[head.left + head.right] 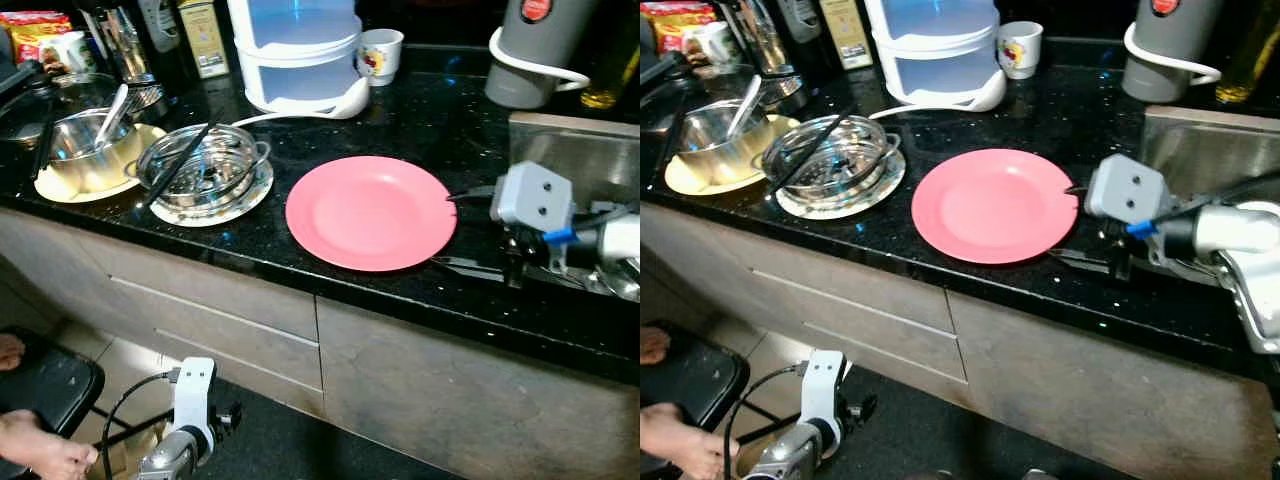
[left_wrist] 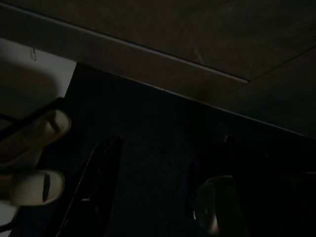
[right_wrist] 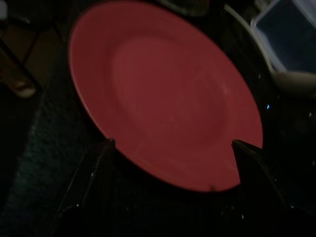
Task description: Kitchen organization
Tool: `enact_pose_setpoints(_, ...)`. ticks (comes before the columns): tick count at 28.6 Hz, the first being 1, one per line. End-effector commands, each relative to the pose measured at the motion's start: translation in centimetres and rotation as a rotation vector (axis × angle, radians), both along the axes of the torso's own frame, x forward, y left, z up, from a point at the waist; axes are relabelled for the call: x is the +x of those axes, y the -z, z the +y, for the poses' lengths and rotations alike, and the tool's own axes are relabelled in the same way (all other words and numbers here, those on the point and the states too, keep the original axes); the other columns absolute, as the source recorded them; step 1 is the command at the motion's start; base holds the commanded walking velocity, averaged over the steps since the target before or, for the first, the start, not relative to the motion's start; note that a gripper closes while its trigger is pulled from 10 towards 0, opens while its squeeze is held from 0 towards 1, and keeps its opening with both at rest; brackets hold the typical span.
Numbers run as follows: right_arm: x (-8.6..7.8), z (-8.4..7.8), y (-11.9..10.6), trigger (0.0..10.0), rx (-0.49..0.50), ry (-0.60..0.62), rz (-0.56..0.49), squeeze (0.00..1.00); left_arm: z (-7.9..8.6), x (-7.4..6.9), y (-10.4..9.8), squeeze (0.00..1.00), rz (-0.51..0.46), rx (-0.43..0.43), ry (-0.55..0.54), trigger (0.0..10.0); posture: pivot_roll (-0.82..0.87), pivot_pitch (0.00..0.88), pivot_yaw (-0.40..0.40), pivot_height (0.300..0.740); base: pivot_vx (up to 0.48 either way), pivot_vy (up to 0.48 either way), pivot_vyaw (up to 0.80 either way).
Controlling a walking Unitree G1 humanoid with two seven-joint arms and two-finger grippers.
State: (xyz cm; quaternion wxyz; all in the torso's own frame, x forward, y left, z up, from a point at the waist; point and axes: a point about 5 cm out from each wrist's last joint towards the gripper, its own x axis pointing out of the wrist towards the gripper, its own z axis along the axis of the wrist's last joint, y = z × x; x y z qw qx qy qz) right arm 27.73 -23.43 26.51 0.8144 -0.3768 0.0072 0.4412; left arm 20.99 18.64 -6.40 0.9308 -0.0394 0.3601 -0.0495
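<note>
Right claw (image 3: 173,143) spread beside pink plate (image 1: 370,212)

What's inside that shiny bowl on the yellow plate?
A metal spoon leans inside the steel bowl, handle sticking up over the rim. The bowl's wall hides its bottom, so any food there cannot be seen. It sits on the yellow plate.

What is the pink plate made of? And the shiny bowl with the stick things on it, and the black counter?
The pink plate looks like plastic or melamine: flat even colour, soft dull sheen, though glazed ceramic is possible. The shiny bowl with black chopsticks across it looks like stainless steel: silvery and mirror-like. The black counter looks like polished granite: glossy, with small sparkling flecks.
</note>
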Motion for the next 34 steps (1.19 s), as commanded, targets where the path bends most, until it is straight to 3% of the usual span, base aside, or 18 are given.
enact_pose_setpoints(1, -0.9, 0.1, -0.8, 10.0, 0.015, -0.046, -0.003, 0.0, 0.4, -0.4, 0.2, 0.0, 0.015, 0.012, 0.006, 10.0, -0.02, 0.1, 0.064, 0.74, 0.0, 0.0, 0.0)
enact_pose_setpoints(2, -1.6, 0.0, -1.2, 10.0, 0.023, -0.076, 0.009, 0.0, 0.4, -0.4, 0.2, 0.0, 0.015, 0.012, 0.008, 10.0, -0.02, 0.1, 0.064, 0.74, 0.0, 0.0, 0.0)
enact_pose_setpoints(10, -2.1, 0.1, -1.5, 10.0, -0.043, -0.103, 0.012, 0.0, 0.4, -0.4, 0.2, 0.0, 0.014, 0.012, 0.008, 10.0, -0.03, 0.102, 0.064, 0.74, 0.0, 0.0, 0.0)
enact_pose_setpoints(16, -2.1, 2.4, -1.0, 10.0, -0.175, -0.147, -0.068, 0.0, 0.5, -0.4, 0.1, 0.0, 0.013, 0.013, 0.007, 10.0, -0.03, 0.105, 0.066, 0.74, 0.0, 0.0, 0.0)
enact_pose_setpoints(23, -2.6, 2.7, -1.4, 10.0, -0.187, -0.165, -0.083, 0.0, 0.6, -0.3, 0.1, 0.0, 0.015, 0.012, 0.008, 10.0, -0.04, 0.106, 0.068, 0.74, 0.0, 0.0, 0.0)
enact_pose_setpoints(27, -2.7, 3.7, -1.3, 10.0, -0.227, -0.193, -0.118, 0.0, 0.6, -0.3, 0.1, 0.0, 0.014, 0.013, 0.008, 10.0, -0.04, 0.105, 0.066, 0.74, 0.0, 0.0, 0.0)
enact_pose_setpoints(34, -1.7, 4.0, 0.2, 10.0, -0.259, -0.152, -0.138, 0.0, 0.6, -0.3, 0.1, 0.0, 0.013, 0.012, 0.006, 10.0, -0.04, 0.103, 0.065, 0.74, 0.0, 0.0, 0.0)
